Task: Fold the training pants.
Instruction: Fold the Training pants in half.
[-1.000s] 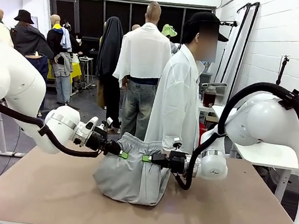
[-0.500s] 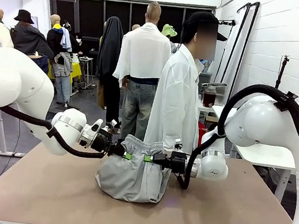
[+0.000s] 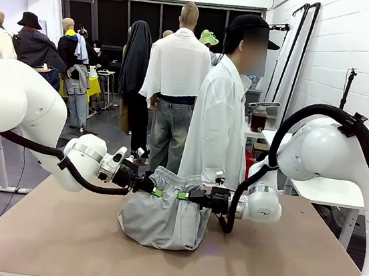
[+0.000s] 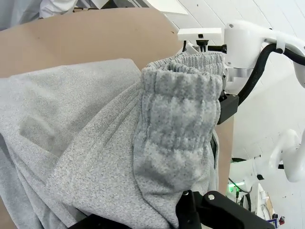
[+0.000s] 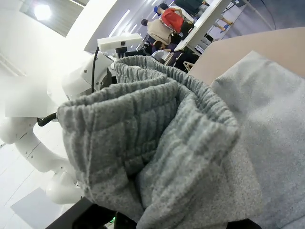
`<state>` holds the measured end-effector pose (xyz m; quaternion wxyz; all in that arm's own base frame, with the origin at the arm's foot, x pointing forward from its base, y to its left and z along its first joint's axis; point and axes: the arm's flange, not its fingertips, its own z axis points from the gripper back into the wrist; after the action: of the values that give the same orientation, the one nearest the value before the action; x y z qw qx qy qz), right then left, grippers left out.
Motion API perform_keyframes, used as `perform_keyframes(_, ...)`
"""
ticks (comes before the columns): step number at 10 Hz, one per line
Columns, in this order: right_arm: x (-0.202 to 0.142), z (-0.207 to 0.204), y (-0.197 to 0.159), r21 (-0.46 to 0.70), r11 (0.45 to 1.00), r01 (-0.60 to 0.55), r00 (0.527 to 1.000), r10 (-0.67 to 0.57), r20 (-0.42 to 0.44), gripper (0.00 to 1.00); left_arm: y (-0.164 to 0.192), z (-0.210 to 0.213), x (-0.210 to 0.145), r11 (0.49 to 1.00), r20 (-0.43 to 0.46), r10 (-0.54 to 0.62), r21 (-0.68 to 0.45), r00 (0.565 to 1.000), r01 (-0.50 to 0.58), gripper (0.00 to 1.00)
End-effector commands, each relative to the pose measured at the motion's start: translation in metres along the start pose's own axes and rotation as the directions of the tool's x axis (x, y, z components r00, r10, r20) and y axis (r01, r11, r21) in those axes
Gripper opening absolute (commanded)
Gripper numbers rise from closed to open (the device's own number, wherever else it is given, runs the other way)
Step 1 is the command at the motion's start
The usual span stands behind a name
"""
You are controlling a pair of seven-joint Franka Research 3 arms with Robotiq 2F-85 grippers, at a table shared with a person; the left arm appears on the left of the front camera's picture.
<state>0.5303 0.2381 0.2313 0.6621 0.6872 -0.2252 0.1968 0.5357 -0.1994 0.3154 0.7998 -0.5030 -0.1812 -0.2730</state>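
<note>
Light grey soft-fabric training pants (image 3: 163, 216) hung mid brown worktop (image 3: 277, 257), lower part slumped on it. Left hand (image 3: 154, 191) & right hand (image 3: 181, 195) each clamped on gathered elastic waistband (image 4: 178, 109). Looked light, limp, droopy; waistband thickest, best hold pt.

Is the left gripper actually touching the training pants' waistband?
Touching. Front view: the left gripper is closed on the gathered waistband of the training pants, holding it above the table. Left wrist view: waistband fabric bunches right at its fingers.
</note>
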Motion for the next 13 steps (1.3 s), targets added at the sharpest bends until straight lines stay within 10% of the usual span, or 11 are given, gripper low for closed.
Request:
perform_keyframes(1,0.003,-0.002,-0.005,-0.007,1.000,0.009,1.000,-0.009,0.001,0.00,0.005,-0.001,0.010,1.000,0.008,0.002,-0.011,1.000,-0.002,0.00)
perform_keyframes(13,0.043,-0.009,-0.043,-0.149,0.989,0.017,1.000,-0.019,-0.011,0.00,0.051,-0.003,0.006,0.973,0.028,0.191,0.127,0.981,-0.193,0.00)
